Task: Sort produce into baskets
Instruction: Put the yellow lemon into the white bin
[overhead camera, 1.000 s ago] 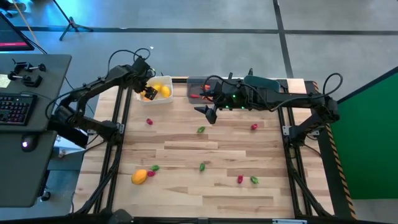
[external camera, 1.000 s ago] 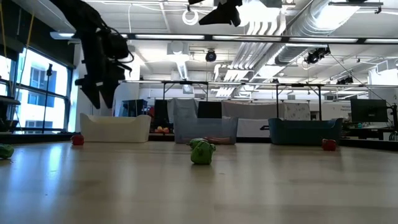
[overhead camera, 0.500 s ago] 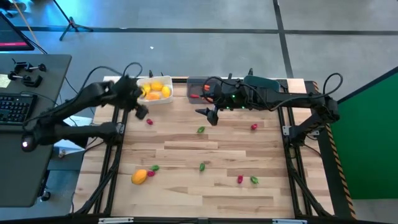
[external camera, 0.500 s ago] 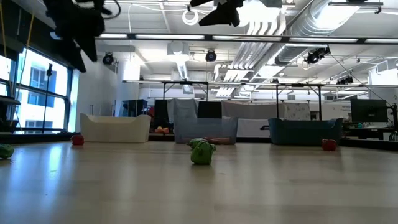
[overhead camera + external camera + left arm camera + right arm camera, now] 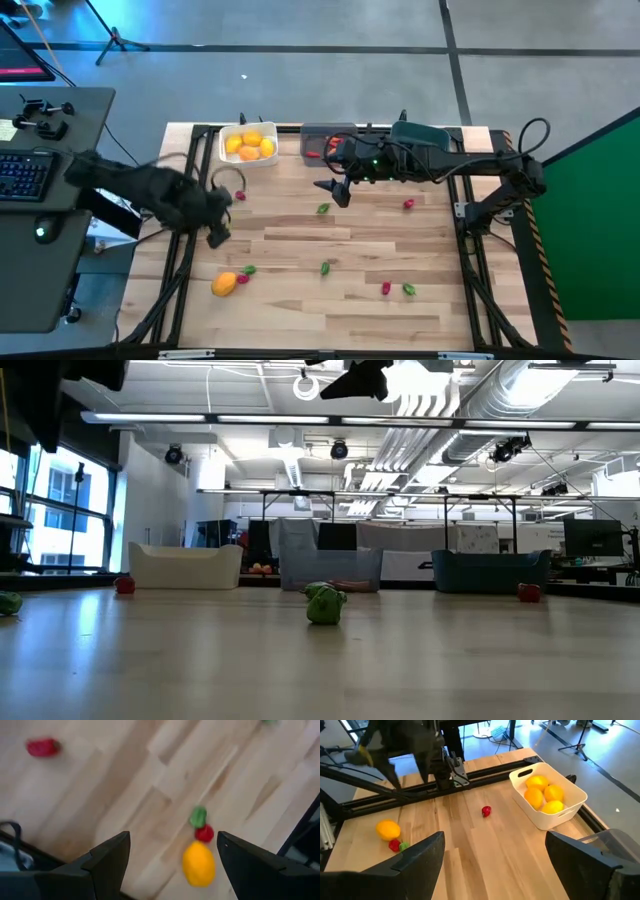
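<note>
Wood table (image 5: 300, 300), high view. White bin (image 5: 249, 146) top left holds yellow fruits (image 5: 248, 146); grey bin (image 5: 317, 141) beside it, teal bin (image 5: 420, 133) top centre-right under the right arm. Loose orange fruit (image 5: 224, 284) lower left, red and green bits scattered mid-table. Left gripper (image 5: 216, 236) left-centre, jaws released, empty. Right gripper (image 5: 333, 190) upper centre, jaws released, empty.

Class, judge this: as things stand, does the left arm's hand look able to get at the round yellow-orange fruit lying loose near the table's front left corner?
Probably yes: the left hand is open above bare wood, with nothing between it and the round yellow-orange fruit.
</note>
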You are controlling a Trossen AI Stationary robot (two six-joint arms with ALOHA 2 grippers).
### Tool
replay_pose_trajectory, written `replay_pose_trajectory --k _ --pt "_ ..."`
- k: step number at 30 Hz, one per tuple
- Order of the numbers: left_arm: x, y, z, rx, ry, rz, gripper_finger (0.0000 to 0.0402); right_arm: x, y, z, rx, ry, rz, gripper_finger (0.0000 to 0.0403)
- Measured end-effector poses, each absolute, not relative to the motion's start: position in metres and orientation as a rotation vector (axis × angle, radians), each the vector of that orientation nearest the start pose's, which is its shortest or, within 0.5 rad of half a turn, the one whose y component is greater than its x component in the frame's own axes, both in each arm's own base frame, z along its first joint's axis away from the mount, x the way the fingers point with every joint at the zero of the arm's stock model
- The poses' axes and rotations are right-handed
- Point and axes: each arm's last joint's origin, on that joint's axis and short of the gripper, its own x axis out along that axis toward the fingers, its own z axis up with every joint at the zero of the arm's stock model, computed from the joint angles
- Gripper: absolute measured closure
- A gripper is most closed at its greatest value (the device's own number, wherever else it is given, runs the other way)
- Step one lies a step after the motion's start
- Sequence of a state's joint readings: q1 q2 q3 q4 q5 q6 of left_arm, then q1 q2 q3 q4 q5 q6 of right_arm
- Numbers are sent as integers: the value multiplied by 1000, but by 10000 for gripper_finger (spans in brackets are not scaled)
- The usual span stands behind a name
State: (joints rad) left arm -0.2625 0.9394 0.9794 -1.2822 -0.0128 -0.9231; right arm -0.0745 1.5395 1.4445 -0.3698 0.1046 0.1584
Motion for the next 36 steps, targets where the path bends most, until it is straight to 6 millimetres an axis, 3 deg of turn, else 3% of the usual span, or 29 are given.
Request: replay_pose_trajectory --k 5,10,18,24,36 --pt "144 -70 281 -606 1345 346 119 347 -25 360 169 449 -207 66" --pt "155 -107 270 -668 1350 306 119 347 -22 360 167 450 -198 66" --pt "167 -151 229 -667 1545 458 119 347 -21 360 167 454 -196 66" --pt "174 -171 206 -683 1609 503 119 347 -21 360 166 454 -196 66" --pt "182 -180 175 -600 1678 607 119 347 -21 360 166 458 -196 66"
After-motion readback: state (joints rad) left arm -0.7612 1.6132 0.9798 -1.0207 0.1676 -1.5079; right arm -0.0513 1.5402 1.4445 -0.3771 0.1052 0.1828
